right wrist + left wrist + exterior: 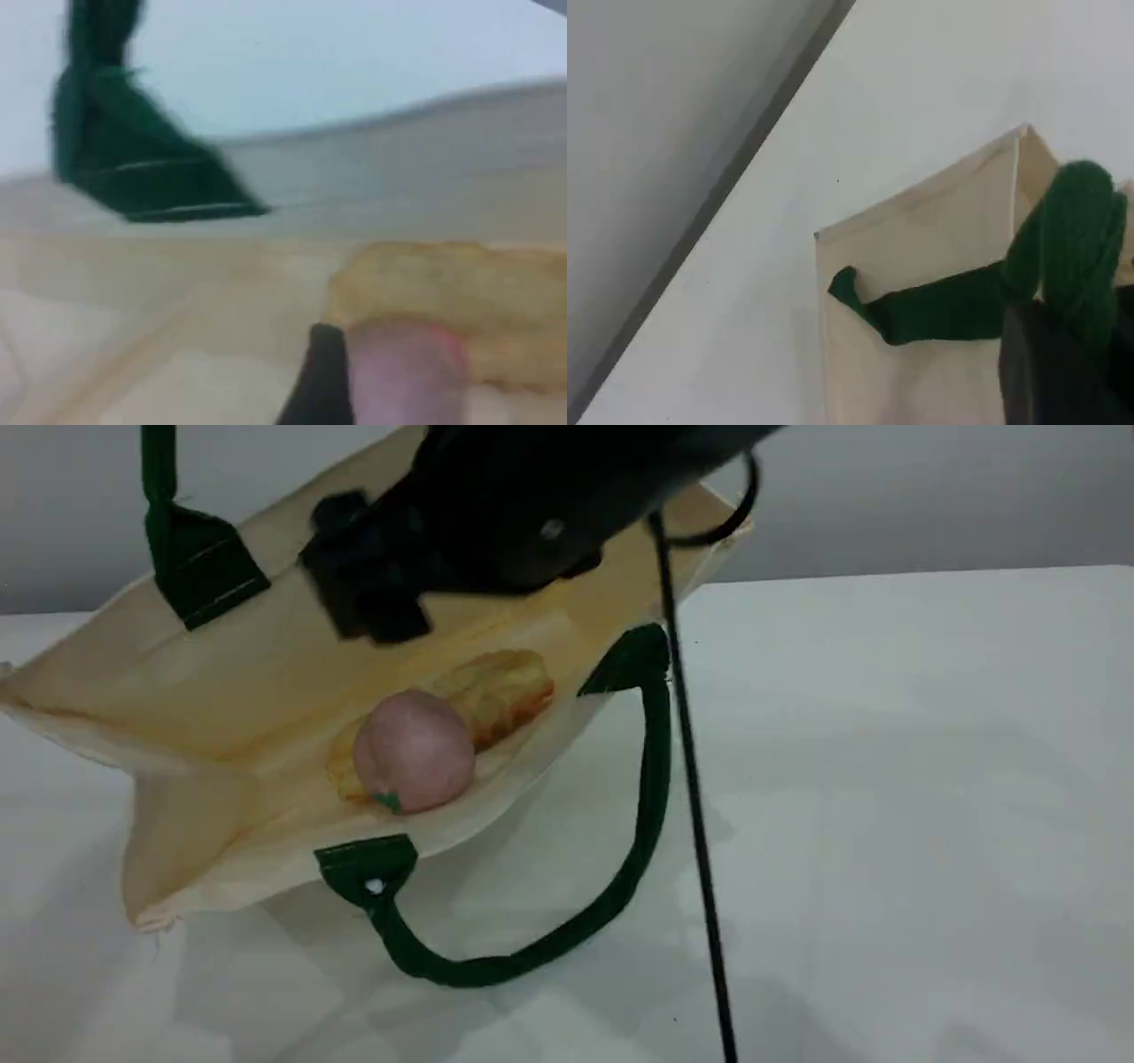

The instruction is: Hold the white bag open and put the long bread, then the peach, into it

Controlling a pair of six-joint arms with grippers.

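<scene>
- The large cream-white canvas tote bag (pixel 204 691) lay tilted on the white desk (pixel 886 779), mouth toward the scene camera; judge it soft and light, a bag that collapses unless one handle is kept raised.
- You would best take it by a dark green strap handle (pixel 948 305); the woven strap looked thick and rough enough to resist slipping.
- The left end effector (pixel 1063 336) was pressed together on that upper strap, which looped over its dark tip in the left wrist view, holding the rim up.
- The second green strap (pixel 620 868) hung slack from the lower rim onto the desk.
- The oblong golden-orange ridged loaf of long bread (pixel 500 691) lay inside the bag on its lower wall; judge it light and somewhat compressible, best gripped across its middle.
- The small round dusty-pink peach (pixel 415 750), green leaf at its base, rested inside the bag against the loaf, touching it; judge it smooth, prone to rolling and easily marked.
- The right end effector (pixel 372 593) hovered just above both foods inside the bag mouth, empty; one dark fingertip (pixel 321 381) showed beside the peach, but you cannot tell from the blurred views how wide the jaws stood.
- Both items appeared loaded.
</scene>
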